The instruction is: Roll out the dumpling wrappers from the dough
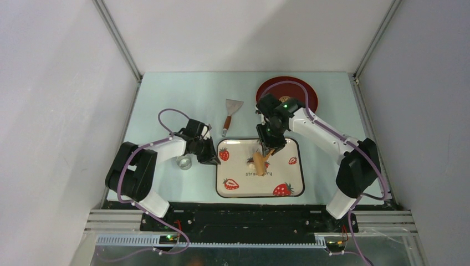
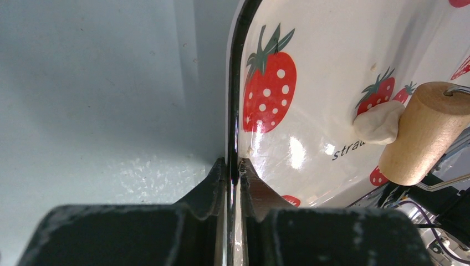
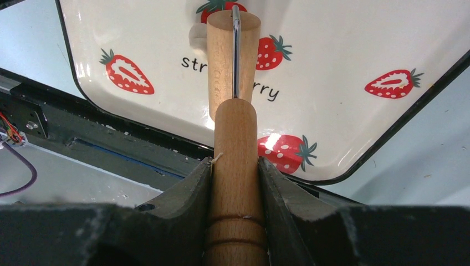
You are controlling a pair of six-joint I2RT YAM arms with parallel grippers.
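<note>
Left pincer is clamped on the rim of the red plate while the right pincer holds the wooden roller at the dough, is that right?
Not quite. The left wrist view shows the left pincer clamped on the rim of the strawberry tray, not the red plate. The right pincer does hold the wooden roller at the dough.

The tray [image 2: 332, 66] is glossy white with glare. The roller [image 3: 220, 72] is smooth matt wood with bright metal wire. The dough [image 2: 379, 123] is matt; the table [image 2: 100, 83] matt, speckled.
</note>
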